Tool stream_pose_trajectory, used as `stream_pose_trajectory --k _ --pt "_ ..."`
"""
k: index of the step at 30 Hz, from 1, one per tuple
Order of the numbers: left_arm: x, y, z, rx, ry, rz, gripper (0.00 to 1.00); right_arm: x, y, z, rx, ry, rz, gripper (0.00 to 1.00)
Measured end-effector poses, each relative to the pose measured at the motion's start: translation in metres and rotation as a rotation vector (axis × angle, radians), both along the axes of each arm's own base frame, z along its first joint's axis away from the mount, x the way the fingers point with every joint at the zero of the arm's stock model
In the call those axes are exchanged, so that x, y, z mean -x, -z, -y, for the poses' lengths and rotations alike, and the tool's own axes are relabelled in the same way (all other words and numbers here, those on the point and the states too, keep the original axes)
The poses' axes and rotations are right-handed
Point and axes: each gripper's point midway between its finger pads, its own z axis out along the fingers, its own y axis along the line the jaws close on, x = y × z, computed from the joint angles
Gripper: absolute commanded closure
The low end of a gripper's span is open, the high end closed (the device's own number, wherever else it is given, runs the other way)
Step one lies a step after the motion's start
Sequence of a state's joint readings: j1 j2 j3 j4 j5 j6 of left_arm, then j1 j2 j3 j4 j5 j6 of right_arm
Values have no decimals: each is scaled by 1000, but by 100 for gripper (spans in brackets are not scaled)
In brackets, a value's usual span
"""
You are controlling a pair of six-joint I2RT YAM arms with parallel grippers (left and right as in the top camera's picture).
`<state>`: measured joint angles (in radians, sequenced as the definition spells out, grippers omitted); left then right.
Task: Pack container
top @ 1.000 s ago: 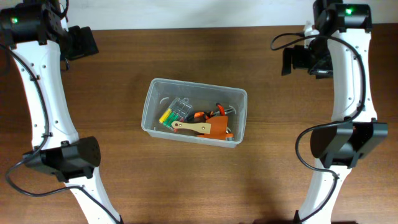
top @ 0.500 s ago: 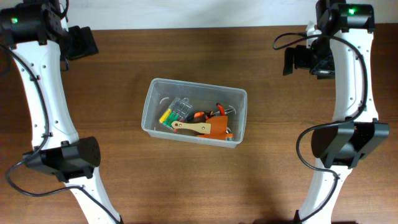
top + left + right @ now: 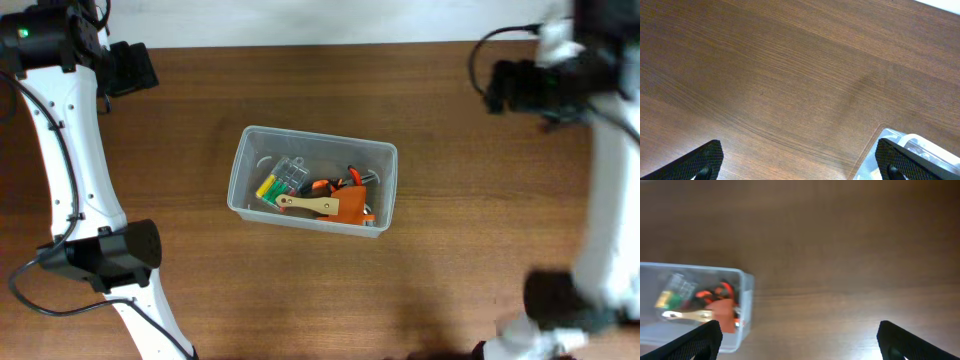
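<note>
- The right gripper point(image 3: 802, 342) has swung further right in the upper right of the frame, blurred, jaws apart and empty.
- Left gripper point(image 3: 800, 161): upper left, jaws apart.
- Container point(image 3: 318, 137): centre, holding tools point(image 3: 322, 196).

One container point(image 3: 310, 137), one screwdriver case point(image 3: 288, 172), one orange tool point(image 3: 347, 206), one surface point(image 3: 200, 290), two end effectors: left end effector point(image 3: 800, 161), right end effector point(image 3: 802, 341).

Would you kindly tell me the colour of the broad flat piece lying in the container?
The flat piece is orange, clearest in the overhead view.
</note>
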<state>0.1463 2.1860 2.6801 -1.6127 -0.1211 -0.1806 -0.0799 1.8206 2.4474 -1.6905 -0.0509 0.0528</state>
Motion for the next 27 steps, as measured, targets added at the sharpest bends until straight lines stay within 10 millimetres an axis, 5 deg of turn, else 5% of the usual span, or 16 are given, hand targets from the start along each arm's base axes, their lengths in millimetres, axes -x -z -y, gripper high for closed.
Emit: stream_pose_trajectory --k 6,12,18,27 --pt "0 0 0 0 0 0 1 105 -107 -8 32 1 368 1" --pt "0 0 0 0 -1 0 1 137 -135 -5 80 25 638 1" --pt "0 0 0 0 0 0 1 144 -110 -3 105 37 836 1" --pt "0 0 0 0 -1 0 1 147 -9 -3 115 42 965 1"
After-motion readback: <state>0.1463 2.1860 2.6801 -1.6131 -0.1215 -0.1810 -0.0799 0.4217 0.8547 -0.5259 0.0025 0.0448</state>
